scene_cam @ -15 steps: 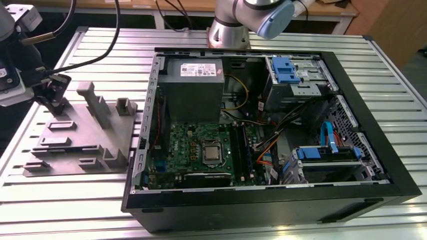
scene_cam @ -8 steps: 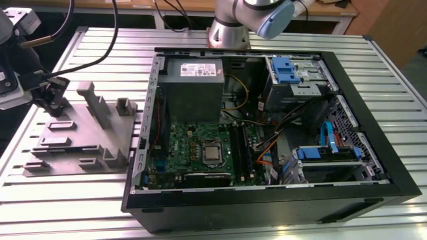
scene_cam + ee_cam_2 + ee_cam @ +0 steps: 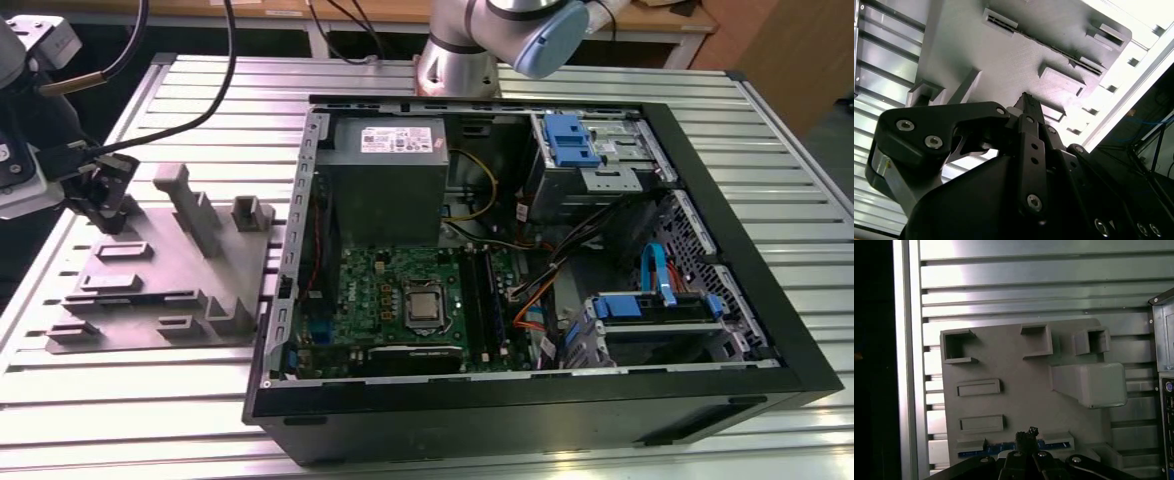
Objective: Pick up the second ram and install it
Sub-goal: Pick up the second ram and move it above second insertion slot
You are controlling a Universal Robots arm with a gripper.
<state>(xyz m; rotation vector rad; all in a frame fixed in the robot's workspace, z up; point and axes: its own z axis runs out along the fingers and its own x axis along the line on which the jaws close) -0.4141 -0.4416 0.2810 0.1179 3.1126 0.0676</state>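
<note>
The pincer (image 3: 1026, 432), fingers together and empty, hovers over the second ram (image 3: 1054, 445) in its tray (image 3: 1019, 375).

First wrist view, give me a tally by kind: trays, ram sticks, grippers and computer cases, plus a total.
grey moulded tray: 1
ram stick, lying in a slot of the tray: 1
gripper, just over the ram stick: 1
computer case: 1
Total: 4

The black gripper (image 3: 1025, 100), jaws pressed together, hangs above the grey moulded tray (image 3: 1004, 57); the ribbed aluminium desk (image 3: 884, 80) lies at nine o'clock.
</note>
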